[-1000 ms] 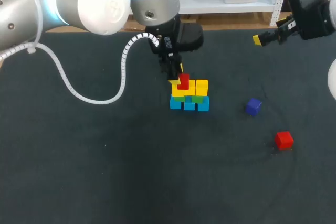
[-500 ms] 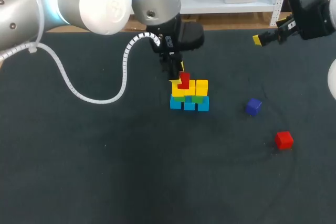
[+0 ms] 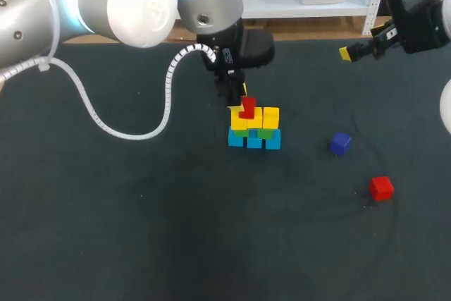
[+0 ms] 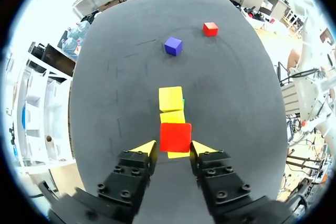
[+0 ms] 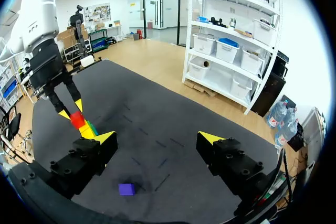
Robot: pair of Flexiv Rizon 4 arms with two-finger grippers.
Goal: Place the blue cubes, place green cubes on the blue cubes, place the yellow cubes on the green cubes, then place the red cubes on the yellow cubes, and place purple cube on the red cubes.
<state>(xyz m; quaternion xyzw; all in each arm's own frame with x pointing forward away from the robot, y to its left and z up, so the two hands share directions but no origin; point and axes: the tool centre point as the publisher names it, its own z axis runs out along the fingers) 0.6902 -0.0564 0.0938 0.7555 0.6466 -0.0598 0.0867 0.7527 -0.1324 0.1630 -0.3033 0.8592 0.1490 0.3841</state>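
A small wall of cubes (image 3: 254, 129) stands mid-table: blue cubes (image 3: 254, 141) at the bottom, green ones (image 3: 265, 132) on them, yellow cubes (image 3: 271, 115) on top. My left gripper (image 3: 243, 105) hangs over the wall's left end, shut on a red cube (image 4: 176, 137) that rests on or just above a yellow cube (image 4: 173, 117). A second red cube (image 3: 381, 188) and the purple cube (image 3: 340, 143) lie on the mat to the right. My right gripper (image 5: 157, 139) is held high at the far right, open and empty.
The table is covered by a dark mat (image 3: 141, 230). The left arm's white coiled cable (image 3: 165, 96) hangs left of the wall. The purple cube (image 5: 126, 189) lies below the right gripper.
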